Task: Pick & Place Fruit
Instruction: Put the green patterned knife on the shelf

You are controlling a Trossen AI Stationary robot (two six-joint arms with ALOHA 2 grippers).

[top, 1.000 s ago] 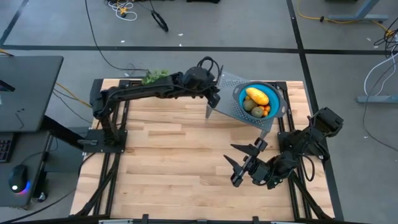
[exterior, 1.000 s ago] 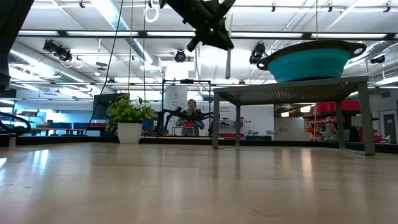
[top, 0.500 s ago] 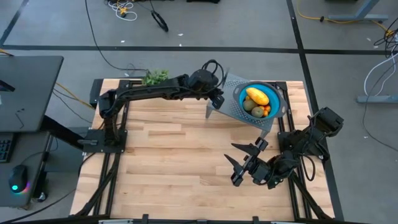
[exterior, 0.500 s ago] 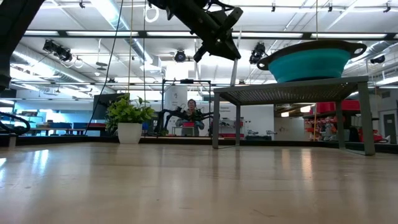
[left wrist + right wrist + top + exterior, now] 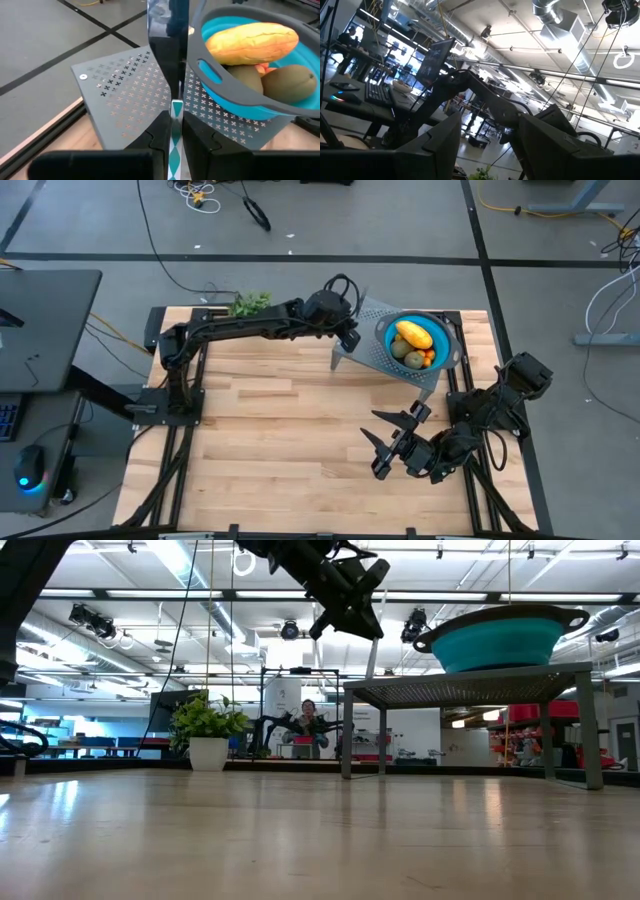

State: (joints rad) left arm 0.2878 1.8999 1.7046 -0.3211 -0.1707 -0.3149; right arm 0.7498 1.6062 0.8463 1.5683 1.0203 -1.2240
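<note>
Left hand [image 5: 350, 338]: pinching slim dark-bladed knife [image 5: 175, 135], raised beside grey perforated metal stand [image 5: 372, 350]
Right hand [image 5: 388, 442]: spread, idle above table [image 5: 270, 420]
Fruit: yellow oblong fruit [image 5: 414, 334] in teal colander [image 5: 447, 332]

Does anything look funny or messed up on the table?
Nothing looks spilled or broken. One odd thing: the left gripper pinches a slim dark-bladed knife, not fruit. The fruit sits in the teal bowl on the grey perforated stand.

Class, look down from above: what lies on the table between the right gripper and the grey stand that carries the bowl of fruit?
Nothing: in the high view only bare table separates the right gripper from the grey stand.
</note>
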